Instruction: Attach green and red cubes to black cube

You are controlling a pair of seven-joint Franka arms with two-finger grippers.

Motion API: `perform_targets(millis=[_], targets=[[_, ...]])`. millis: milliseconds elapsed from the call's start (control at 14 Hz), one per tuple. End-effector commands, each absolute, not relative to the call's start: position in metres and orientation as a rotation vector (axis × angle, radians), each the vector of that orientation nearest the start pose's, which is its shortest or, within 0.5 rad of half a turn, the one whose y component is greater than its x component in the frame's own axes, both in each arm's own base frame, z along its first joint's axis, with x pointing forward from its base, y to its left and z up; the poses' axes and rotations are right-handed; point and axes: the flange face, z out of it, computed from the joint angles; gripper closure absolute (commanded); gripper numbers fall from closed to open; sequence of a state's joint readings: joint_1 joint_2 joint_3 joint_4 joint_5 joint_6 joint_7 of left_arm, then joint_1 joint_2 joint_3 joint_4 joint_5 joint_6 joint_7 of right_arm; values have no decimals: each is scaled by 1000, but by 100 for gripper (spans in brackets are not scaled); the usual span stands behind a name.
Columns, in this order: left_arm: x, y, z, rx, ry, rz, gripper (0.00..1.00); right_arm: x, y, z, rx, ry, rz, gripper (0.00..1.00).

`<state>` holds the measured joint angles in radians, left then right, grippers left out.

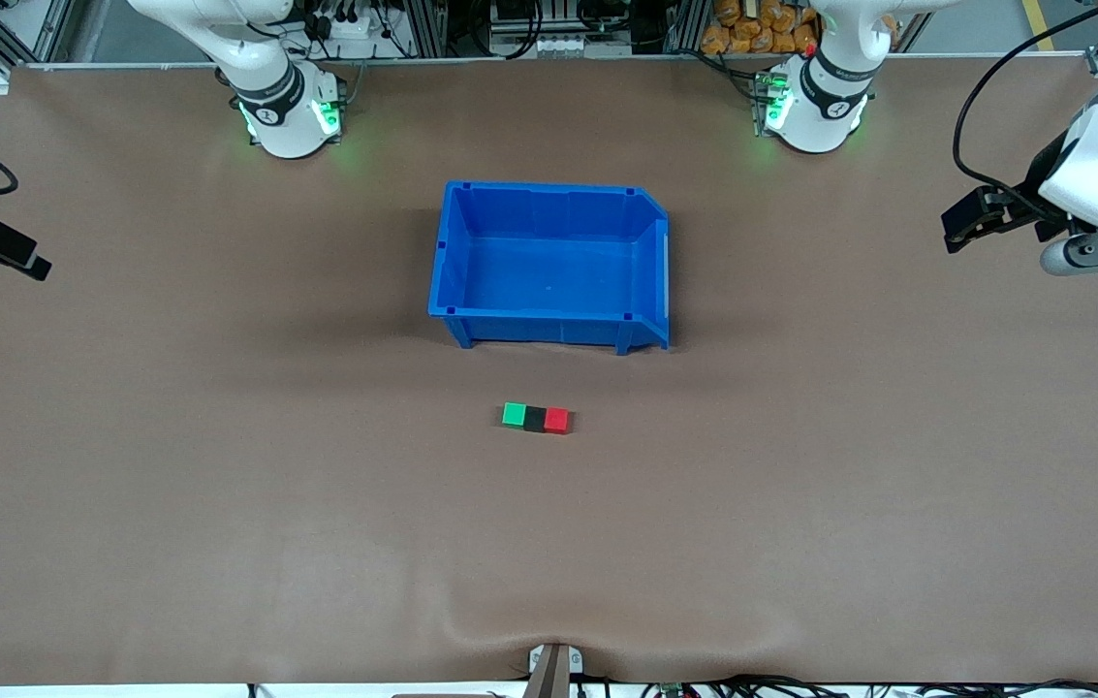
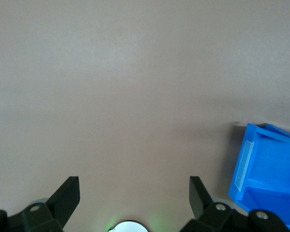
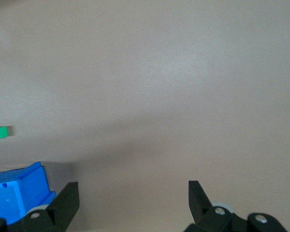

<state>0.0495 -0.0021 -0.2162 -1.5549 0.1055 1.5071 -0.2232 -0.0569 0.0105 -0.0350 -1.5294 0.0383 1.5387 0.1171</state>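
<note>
Blue bin (image 1: 549, 267) empty on counter (image 1: 219, 465); nearer the camera, green cube (image 1: 514, 415), black cube (image 1: 535, 418), red cube (image 1: 556, 420) touch in a row; left tool (image 2: 134, 193) and right tool (image 3: 133, 195) both spread, waiting over the counter's ends.

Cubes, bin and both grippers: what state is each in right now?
green cube: on the table, against the black cube.
black cube: between the other two, touching both.
red cube: against the black cube.
blue bin: upright, empty.
left gripper: open, holding nothing.
right gripper: open, holding nothing.
</note>
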Motion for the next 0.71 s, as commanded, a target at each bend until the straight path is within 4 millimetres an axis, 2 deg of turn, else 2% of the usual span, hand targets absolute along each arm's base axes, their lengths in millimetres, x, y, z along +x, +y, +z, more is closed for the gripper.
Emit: perform_targets(millis=[0,142,427,641], targets=[[539,-87,614,-3070,-48,62,0,555,-45,638,-3082,344,6,0],[536,-89,598,-3064,-41,101,0,555,-45,638,-3082,344,6,0],[522,-75,622,-3069,-45,59,0,555,-45,638,-3082,344,6,0],[507,-64,630,-3070,-70,61,0,555,-45,638,-3082,344,6,0]])
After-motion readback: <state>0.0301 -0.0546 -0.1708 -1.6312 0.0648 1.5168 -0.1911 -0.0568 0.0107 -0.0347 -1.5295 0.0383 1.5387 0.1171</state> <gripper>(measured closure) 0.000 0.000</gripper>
